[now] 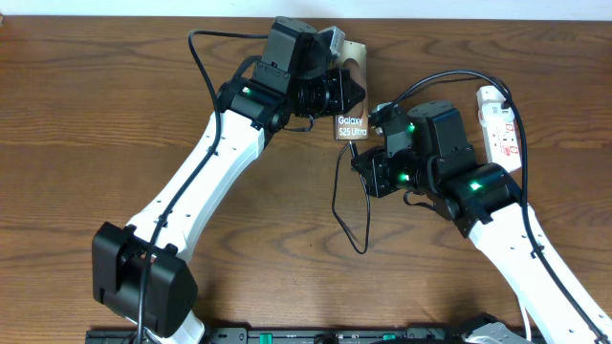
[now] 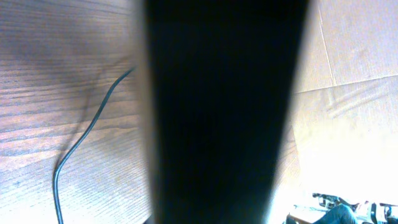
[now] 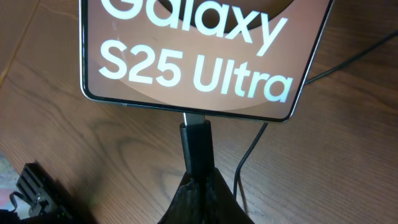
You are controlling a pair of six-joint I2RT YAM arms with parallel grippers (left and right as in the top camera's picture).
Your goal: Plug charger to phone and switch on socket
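The phone (image 1: 350,126) is held above the table with "Galaxy S25 Ultra" lettering, and it fills the top of the right wrist view (image 3: 193,56). My left gripper (image 1: 342,96) is at its left side, shut on it. A dark shape (image 2: 224,112) blocks the left wrist view. My right gripper (image 1: 362,159) is shut on the charger's black plug (image 3: 196,146), which touches the phone's near edge at the port. The black cable (image 1: 349,205) loops toward the table's front. The socket (image 1: 500,129), a white strip with red markings, lies at the right.
A pale surface shows at the right of the left wrist view (image 2: 348,93). The cable also shows in the left wrist view (image 2: 81,137). The arms' bases stand at the table's front edge.
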